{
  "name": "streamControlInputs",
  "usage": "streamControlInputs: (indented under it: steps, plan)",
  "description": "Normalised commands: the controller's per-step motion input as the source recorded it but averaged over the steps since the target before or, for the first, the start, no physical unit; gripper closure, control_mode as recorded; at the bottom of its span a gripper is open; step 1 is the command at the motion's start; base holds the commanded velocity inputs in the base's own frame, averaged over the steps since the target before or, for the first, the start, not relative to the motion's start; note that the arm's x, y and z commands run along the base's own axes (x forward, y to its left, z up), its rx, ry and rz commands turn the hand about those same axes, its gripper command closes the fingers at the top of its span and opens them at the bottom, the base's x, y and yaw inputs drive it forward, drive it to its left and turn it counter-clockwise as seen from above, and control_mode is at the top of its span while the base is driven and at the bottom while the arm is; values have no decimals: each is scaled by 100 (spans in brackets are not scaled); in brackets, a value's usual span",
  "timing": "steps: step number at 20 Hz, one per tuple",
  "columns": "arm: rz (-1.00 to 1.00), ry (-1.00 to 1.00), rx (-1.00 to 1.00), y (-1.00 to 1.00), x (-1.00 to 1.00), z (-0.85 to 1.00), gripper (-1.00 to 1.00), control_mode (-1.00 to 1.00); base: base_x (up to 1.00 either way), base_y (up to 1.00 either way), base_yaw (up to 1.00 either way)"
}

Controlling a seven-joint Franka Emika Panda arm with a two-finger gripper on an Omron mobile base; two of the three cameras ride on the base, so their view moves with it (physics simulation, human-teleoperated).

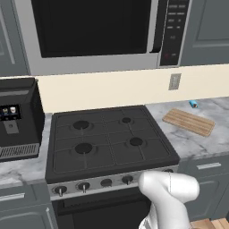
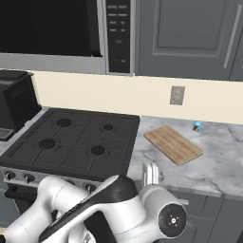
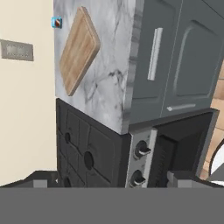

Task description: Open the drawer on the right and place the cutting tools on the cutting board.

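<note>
- The stove sat at frame centre.
- The board lay at right on the counter, a blue object just behind.
- The drawer stood shut at lower right.
- The gripper held its jaws wide apart, empty.

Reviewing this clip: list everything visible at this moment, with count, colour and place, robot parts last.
cutting board: one, light-brown wood, bare, on the marble counter right of the stove.
small blue object: one, on the counter behind the board, by the wall.
drawer: one, grey with silver bar handle, shut, under the counter right of the stove.
stove: one, black, four burners, knobs along the front.
microwave: one, silver with dark door, above the stove.
coffee machine: one, black, on the counter left of the stove.
wall outlet: one, grey, on the cream wall.
upper cabinets: grey, right of the microwave.
gripper: one, dark tips, open, holding nothing.
</note>
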Motion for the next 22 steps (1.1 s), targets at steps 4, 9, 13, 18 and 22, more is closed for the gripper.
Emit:
streamControlInputs:
  steps: [4,9,13,18,22]
  plan:
    - [-5,0,4,-25,0,-26,-100,-100,0,0,0]
    - [-3,0,0,-24,0,-41,-100,-100,0,0,0]
    - [0,0,0,-32,0,-50,-100,-100,0,0,0]
    - [0,0,0,-13,0,-41,-100,-100,0,0,0]
    - [0,0,2,-3,0,-28,-100,-100,0,0,0]
